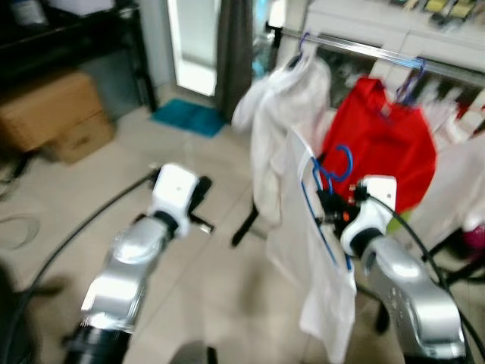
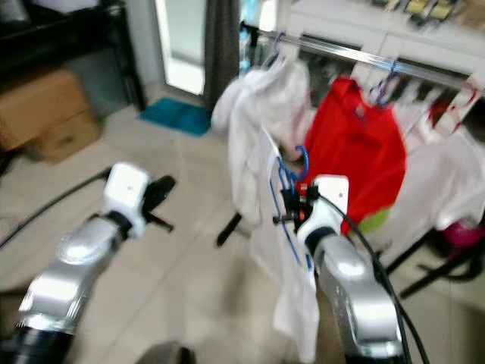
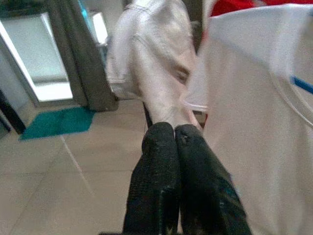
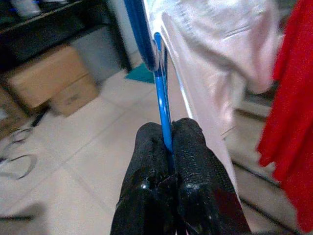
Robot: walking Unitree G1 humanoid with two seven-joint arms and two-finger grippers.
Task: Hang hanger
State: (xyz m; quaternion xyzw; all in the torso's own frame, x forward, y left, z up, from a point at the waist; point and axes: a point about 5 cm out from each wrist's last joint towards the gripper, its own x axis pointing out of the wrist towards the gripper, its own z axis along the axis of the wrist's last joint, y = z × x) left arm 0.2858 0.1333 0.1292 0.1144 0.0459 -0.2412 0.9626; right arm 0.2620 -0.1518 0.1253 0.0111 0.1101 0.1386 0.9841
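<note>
Right gripper pinched the blue hanger by its thin bar, fingers pressed tight on it, probably so the white garment draped on it hung free below and the hook stayed up toward the clothes rail. Hanger was still short of the rail, in front of the red garment and beside the white jacket already hung. Right arm reached forward, forearm raised. Left gripper was pressed together, empty, held out low over the tiled floor.
</note>
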